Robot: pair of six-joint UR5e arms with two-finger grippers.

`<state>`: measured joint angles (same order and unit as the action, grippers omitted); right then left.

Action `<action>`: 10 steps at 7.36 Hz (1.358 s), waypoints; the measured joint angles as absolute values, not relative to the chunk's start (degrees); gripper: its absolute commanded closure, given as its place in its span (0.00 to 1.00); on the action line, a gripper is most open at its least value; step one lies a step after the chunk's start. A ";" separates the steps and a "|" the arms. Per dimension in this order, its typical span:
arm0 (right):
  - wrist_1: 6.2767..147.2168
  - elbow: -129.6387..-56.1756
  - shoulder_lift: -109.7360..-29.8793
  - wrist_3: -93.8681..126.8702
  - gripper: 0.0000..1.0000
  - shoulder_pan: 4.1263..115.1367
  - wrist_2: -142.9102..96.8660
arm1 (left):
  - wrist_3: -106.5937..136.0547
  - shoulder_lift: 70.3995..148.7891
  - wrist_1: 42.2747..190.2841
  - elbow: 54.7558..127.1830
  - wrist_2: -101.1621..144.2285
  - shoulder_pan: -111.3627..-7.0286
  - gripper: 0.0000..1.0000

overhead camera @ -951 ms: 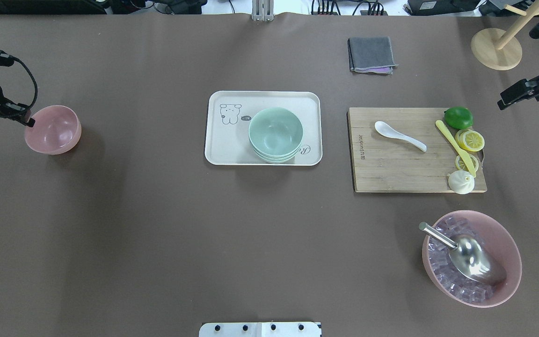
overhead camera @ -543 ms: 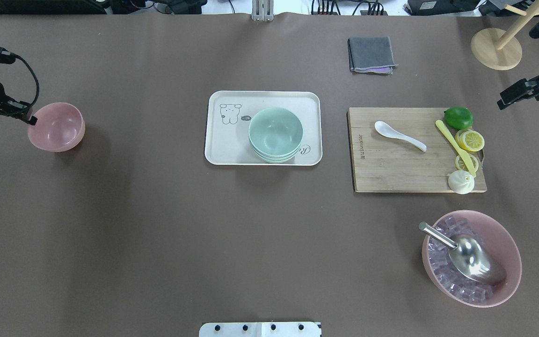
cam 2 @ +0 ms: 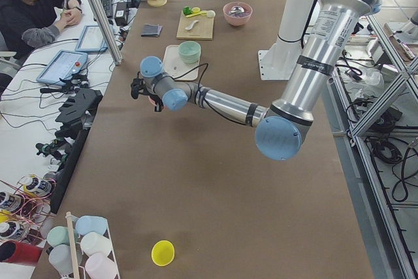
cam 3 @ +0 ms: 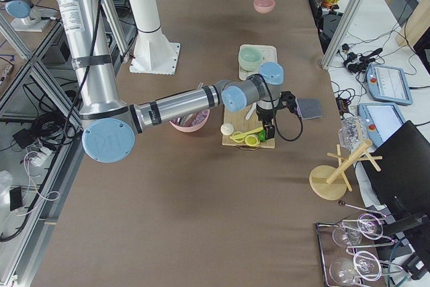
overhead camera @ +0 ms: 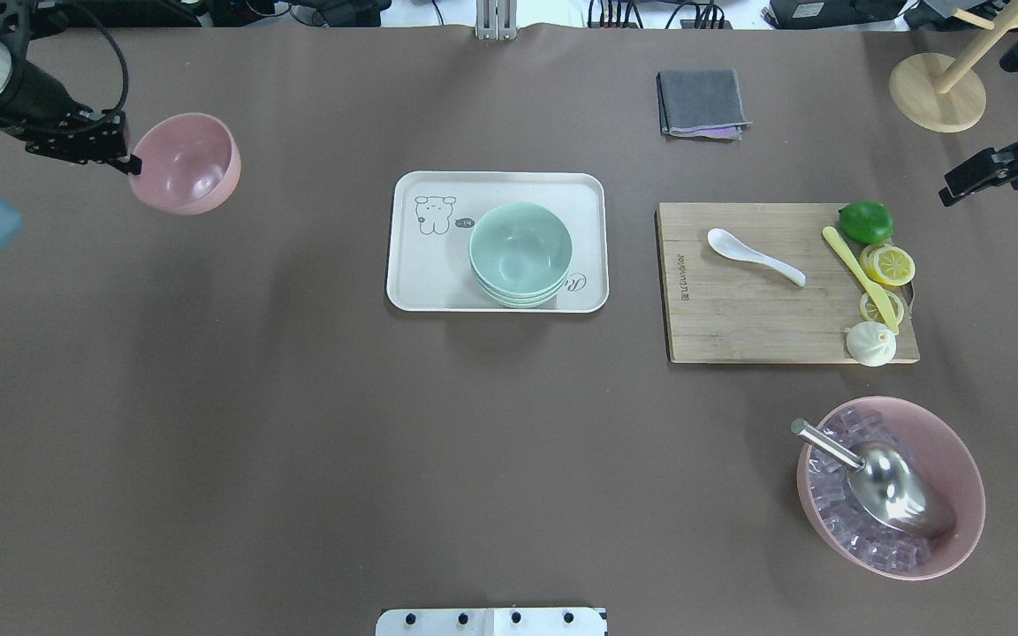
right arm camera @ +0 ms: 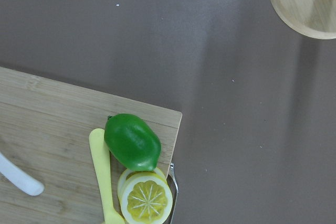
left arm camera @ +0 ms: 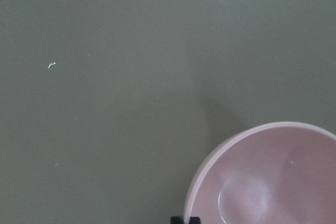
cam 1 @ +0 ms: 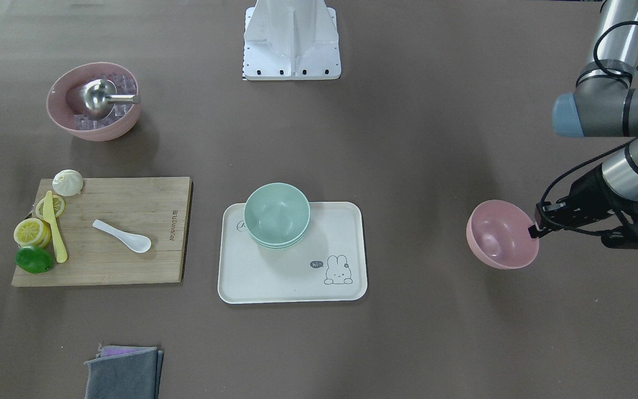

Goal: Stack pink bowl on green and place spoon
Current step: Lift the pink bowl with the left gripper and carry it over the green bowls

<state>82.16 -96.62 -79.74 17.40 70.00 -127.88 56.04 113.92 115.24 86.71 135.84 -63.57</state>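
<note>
Brown covering is spread over the whole bench. At its far left, the pink bowl is held clear of the surface and tilted, its rim pinched between the fingers of the left hand. In the left wrist view a shadow is cast on the bench apart from the bowl. Well to the right of it, a white tray printed with a small cartoon animal is set at mid-bench, and a stack of green bowls is seated on the tray's right half.

Further right, a white ceramic spoon is laid on a wooden cutting board. Along the board's right edge a lime, lemon slices, a yellow knife and a white bun are gathered. Nearer the robot, a larger pink bowl is filled with ice cubes, with a metal scoop resting in it. A folded grey cloth is placed beyond the board.

The right hand is held above the bench's right edge, near the lime; whether its fingers are spread or pressed together cannot be told.
</note>
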 measured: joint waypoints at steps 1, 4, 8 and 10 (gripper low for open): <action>82.12 -96.68 -79.73 17.40 0.00 69.98 -127.88 | 64.37 117.64 111.50 89.89 134.46 -61.01 1.00; 82.01 -96.76 -79.77 17.42 0.00 70.01 -127.92 | 78.24 131.90 91.94 96.58 125.72 -51.03 1.00; 81.86 -96.73 -79.87 17.69 0.00 70.00 -127.88 | 86.76 142.81 87.86 88.86 114.98 -40.28 1.00; 81.87 -96.69 -79.82 17.75 0.00 70.01 -127.88 | 87.45 144.98 88.25 84.29 112.19 -38.09 1.00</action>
